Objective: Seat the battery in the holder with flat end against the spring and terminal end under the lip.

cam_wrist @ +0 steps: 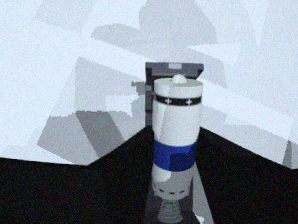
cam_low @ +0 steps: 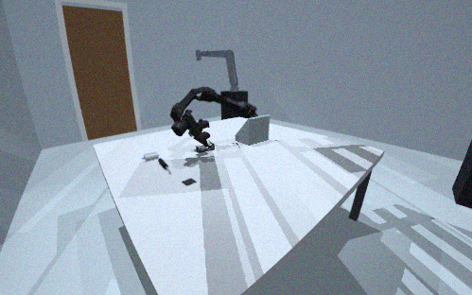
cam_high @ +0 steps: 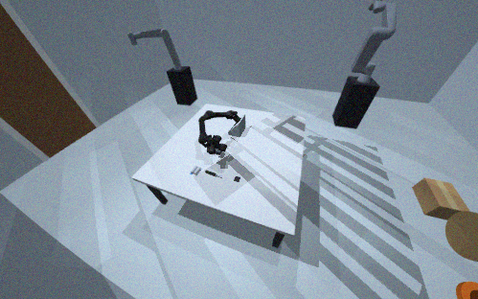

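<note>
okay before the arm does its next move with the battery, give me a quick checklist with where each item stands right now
1. Gripper shut on the battery: ok, the fingers flank it.
2. Battery lined up with the holder: ok, it runs straight along the holder in the wrist view.
3. Flat end against the spring: ok, it sits right at the coil; how hard it presses, cannot tell.
4. Terminal end under the lip: not ok; the tip seems level with or short of it.
5. Battery lying flat: cannot tell.
6. Released, touching nothing: not ok.
</note>
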{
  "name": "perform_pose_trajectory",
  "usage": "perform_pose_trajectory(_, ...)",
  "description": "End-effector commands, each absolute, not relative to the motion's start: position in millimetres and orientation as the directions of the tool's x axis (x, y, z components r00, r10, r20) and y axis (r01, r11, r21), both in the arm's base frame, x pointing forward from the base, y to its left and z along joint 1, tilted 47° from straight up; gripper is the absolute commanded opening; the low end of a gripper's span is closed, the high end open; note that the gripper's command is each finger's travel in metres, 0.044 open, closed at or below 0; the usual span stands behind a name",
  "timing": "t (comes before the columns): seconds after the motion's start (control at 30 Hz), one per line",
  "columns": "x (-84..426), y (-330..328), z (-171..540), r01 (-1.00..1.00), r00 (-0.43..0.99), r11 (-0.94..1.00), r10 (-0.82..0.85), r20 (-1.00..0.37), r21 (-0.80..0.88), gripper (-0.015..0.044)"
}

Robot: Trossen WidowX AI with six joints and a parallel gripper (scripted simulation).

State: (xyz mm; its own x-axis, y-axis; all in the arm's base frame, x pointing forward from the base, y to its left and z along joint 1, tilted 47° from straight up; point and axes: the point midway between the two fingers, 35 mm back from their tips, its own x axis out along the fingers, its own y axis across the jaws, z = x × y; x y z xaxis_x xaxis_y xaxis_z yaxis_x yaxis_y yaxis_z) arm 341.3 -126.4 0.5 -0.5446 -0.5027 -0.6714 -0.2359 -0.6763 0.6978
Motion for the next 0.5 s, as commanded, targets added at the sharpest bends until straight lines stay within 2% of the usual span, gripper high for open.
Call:
perform_pose_trajectory(0.0,345.7,-128.1,0.5,-0.245,-0.540,-0.674,-0.501,-0.676,0.697,0.0082)
perform_pose_trajectory(0.47,352.9,-129.8,1.5,-0.245,-0.535,-0.677,-0.502,-0.679,0.694,0.0082)
